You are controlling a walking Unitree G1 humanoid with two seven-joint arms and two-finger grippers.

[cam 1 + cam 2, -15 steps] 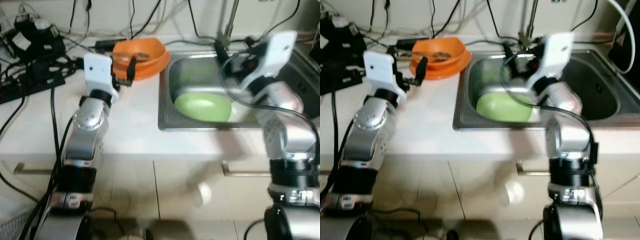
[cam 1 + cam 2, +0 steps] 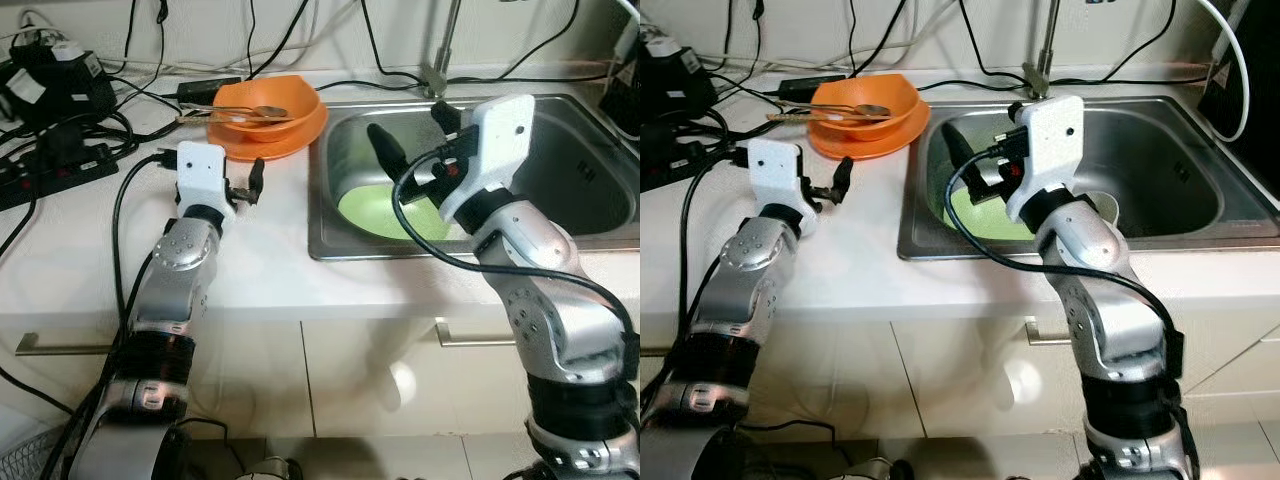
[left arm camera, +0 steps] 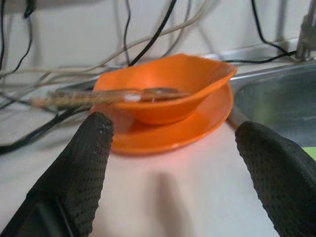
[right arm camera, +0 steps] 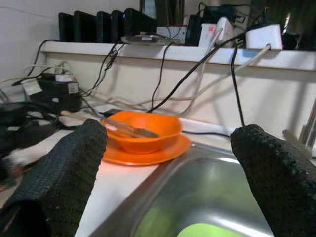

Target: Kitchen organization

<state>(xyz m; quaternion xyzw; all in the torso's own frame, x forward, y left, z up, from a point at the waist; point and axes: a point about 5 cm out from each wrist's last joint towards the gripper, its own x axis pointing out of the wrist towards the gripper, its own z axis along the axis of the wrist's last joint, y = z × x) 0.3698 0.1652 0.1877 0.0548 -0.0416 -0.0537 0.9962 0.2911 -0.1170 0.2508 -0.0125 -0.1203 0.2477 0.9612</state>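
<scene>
Two hands, both spread wide and grasping nothing.

Landmark for all places: sink, steel, set into the white surface.

Progress, as judged: early. Nothing lifted, nothing visibly put away. Orange crockery stacked beside the sink and one green dish lying in the basin, all awaiting sorting or washing; no item in either hand.

Count of things:
- One orange bowl, on the surface just beside the sink's far left corner.
- One orange plate, under that bowl, touching it.
- One spoon, resting across the bowl.
- Chopsticks, laid in the bowl with ends overhanging the rim away from the sink; number not clear, seemingly a pair.
- One green plate, inside the sink at its left end, partly behind the right arm.
- One pale cup-like item, inside the sink behind the right arm; kind uncertain.
- One tap, behind the sink.
- One power strip with several cables, well left of the sink.

Hands:
- Left hand, over the surface left of the sink, short of the orange stack, fingers parted and aimed at it.
- Right hand, above the sink's left end over the green plate, fingers parted.
</scene>
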